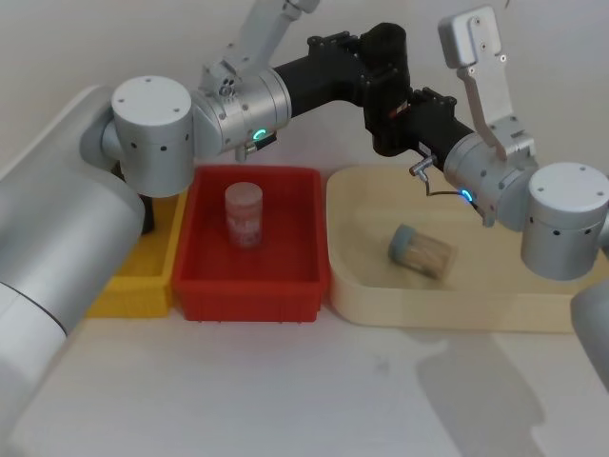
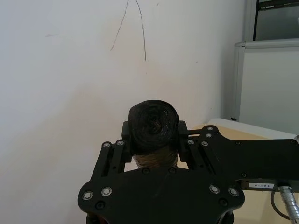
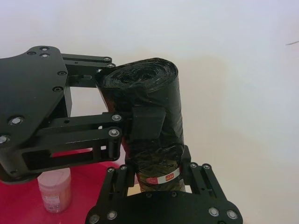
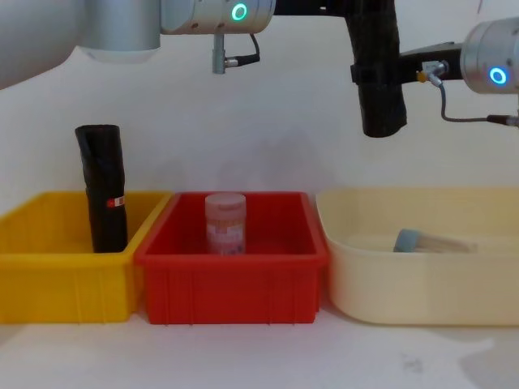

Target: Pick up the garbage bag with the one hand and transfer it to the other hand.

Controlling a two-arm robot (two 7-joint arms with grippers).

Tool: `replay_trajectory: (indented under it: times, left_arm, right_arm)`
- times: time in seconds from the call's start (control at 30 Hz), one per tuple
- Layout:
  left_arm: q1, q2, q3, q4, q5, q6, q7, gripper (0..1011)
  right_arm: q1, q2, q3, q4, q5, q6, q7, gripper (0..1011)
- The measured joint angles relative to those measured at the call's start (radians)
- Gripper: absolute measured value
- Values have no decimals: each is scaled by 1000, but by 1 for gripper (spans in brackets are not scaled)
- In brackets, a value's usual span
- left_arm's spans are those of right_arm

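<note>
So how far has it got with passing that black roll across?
Picked up: the black roll hangs above the bins. In hand: the left pincer grips its upper part and the right pincer closes around its lower end. Left: the left pincer has yet to let go.

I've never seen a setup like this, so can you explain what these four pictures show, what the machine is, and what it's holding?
It is a robot with two arms, each ending in a gripper. One picture looks down from its head, one looks across the table from its chest, and two come from cameras on its wrists. The left gripper and right gripper meet in the air, both with jaws closed on an upright black roll of bags. On the table stand a yellow bin holding a second roll, a red bin with a pink jar, and a cream tray with a blue-lidded jar on its side.
</note>
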Motion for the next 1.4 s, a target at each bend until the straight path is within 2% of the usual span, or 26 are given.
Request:
replay_trajectory:
  times: [0.1,0.13,0.17,0.33,0.37,0.47,0.7,1.1,1.23,1.4]
  left_arm:
    - [0,0,0,0,0,0,0,523]
    - [0,0,0,0,0,0,0,566]
    - [0,0,0,0,0,0,0,566]
    - [0,0,0,0,0,0,0,741]
    - [0,0,0,0,0,0,0,741]
    - [0,0,0,0,0,0,0,849]
    - [0,0,0,0,0,0,0,1001]
    - [0,0,0,0,0,0,0,1000]
    - [0,0,0,0,0,0,0,1000]
    - [0,0,0,0,0,0,0,1000]
  right_arm:
    - [0,0,0,0,0,0,-1,547]
    - [0,0,1,1,0,0,-1,546]
    - [0,0,1,1,0,0,-1,547]
    - [0,-1,3,1,-1,3,-5,547]
    - [0,-2,6,2,-2,6,-9,547]
    - [-1,-4,12,2,-5,15,-21,547]
    - [-8,-9,35,7,-13,42,-62,546]
    - [-19,-11,100,28,-17,102,-140,550]
    - [-20,-10,128,41,-17,121,-167,697]
    - [-20,-9,160,62,-15,142,-193,824]
